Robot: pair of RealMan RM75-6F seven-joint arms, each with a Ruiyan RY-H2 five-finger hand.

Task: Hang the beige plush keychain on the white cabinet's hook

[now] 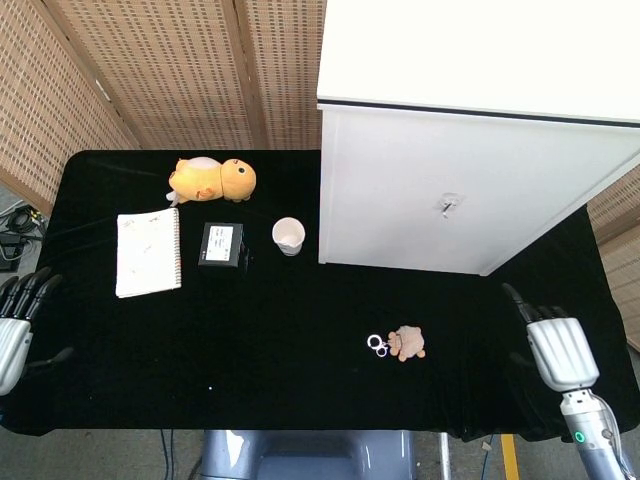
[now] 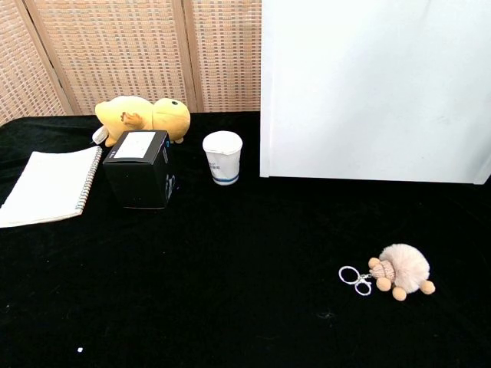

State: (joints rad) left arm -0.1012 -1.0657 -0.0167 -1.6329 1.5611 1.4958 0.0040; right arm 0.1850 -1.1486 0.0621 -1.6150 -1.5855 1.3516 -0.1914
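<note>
Bright, even overhead light; sharp focus; soft shadows; white cabinet (image 1: 470, 130) near blown-out; no blur

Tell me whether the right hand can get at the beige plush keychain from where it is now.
Probably yes. The right hand is empty at the table's right edge, and only bare black cloth lies between it and the beige plush keychain, which lies in the open, clear of the white cabinet.
</note>
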